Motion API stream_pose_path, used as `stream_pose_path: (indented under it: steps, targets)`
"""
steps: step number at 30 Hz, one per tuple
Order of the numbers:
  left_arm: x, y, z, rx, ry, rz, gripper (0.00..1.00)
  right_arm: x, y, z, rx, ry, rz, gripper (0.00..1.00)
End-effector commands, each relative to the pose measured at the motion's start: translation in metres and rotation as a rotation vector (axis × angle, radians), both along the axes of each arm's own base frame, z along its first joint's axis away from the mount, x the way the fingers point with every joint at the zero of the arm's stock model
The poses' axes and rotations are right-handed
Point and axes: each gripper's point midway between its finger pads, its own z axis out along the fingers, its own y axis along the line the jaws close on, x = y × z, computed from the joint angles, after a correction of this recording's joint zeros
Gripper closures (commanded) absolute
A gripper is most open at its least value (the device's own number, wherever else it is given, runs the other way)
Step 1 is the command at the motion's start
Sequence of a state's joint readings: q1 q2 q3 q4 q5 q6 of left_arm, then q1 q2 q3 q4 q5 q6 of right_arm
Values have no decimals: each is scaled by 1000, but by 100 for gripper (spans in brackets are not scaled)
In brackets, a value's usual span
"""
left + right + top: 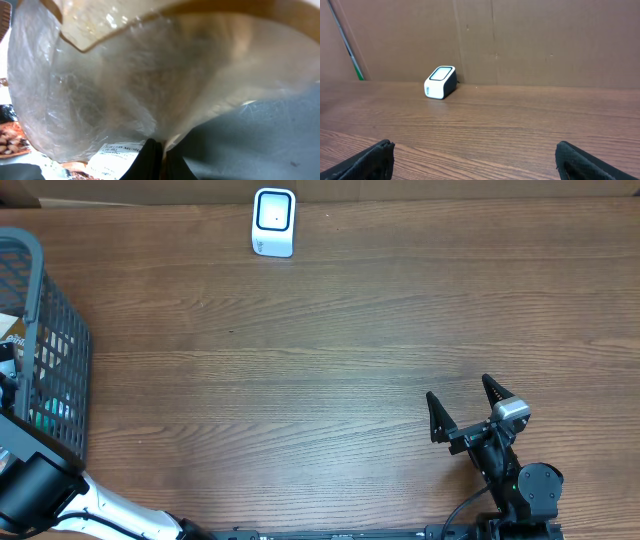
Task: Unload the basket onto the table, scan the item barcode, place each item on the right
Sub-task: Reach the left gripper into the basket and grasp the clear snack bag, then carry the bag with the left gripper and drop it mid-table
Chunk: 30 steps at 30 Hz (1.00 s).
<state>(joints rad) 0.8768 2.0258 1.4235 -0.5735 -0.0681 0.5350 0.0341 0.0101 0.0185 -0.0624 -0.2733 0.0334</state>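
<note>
A clear plastic bag (125, 85) is seen pressed right against the left end effector (156, 150), inside the basket (60, 330) at the left edge of the desk (300, 360). One basket, one barcode scanner (274, 222) and two end effectors are counted; the basket's contents cannot be counted. The left end effector's fingers are brought together, clamped on a fold of the bag. The right end effector (459, 387) is held wide apart near the desk's front edge, with nothing gripped, well apart from the scanner.

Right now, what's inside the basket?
In the basket, the left gripper is shut on a clear bag, a brown packet beside it. The bag covers whatever lies underneath.
</note>
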Motion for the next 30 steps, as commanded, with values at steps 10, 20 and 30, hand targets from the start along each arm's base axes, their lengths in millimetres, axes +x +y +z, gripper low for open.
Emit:
stream_pose_path:
  steps: [10, 20, 30]
  targets:
    - [22, 15, 120, 165, -254, 105, 96, 0, 0, -2, 4, -1, 0, 0]
    - [25, -2, 178, 162, -432, 156, 96, 0, 0, -2, 4, -1, -1, 0]
    - [15, -35, 325, 334, -814, 221, 96, 0, 0, -2, 4, -1, -1, 0]
